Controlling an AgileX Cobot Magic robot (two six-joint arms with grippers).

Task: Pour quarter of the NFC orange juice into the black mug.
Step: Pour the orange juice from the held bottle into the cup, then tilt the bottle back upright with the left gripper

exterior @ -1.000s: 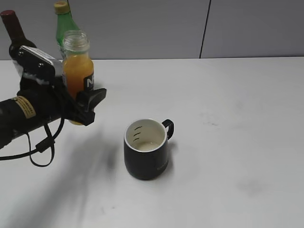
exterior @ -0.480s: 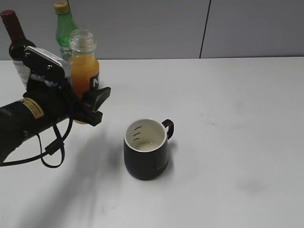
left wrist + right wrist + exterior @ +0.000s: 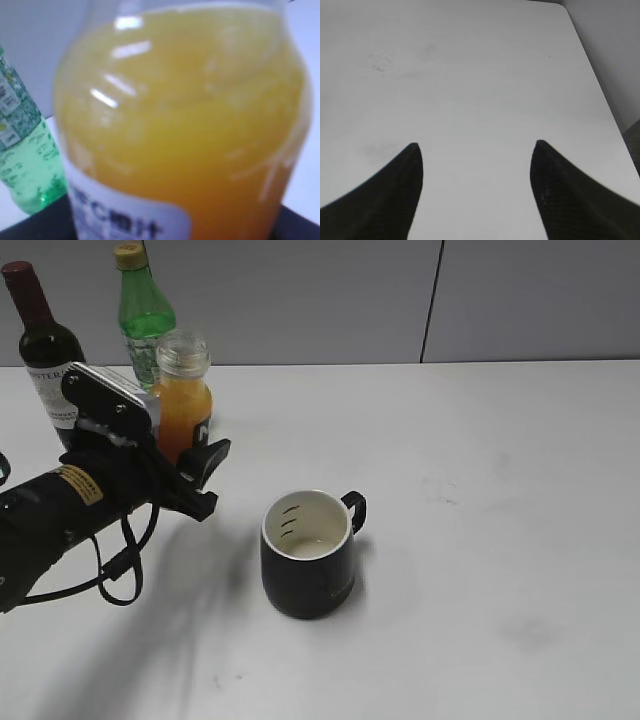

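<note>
The NFC orange juice [image 3: 183,405] is a small clear capless bottle, upright and mostly full, at the left of the exterior view. My left gripper [image 3: 195,445] is shut on its lower body, and one black finger [image 3: 205,462] shows in front of the label. The bottle's base is hidden behind the gripper. In the left wrist view the NFC orange juice [image 3: 190,125] fills nearly the whole frame. The black mug [image 3: 308,555] stands to the right of the bottle, handle to the back right, with no liquid in its white interior. My right gripper [image 3: 476,145] is open over bare table.
A green bottle [image 3: 145,315] and a dark wine bottle [image 3: 45,340] stand at the back left, just behind the held bottle. The green bottle [image 3: 25,150] also shows at the left wrist view's left edge. The white table [image 3: 480,490] stretches to the right of the mug.
My left arm has carried the juice bottle to the right and a little lower, closer to the mug. The mug has not moved.
</note>
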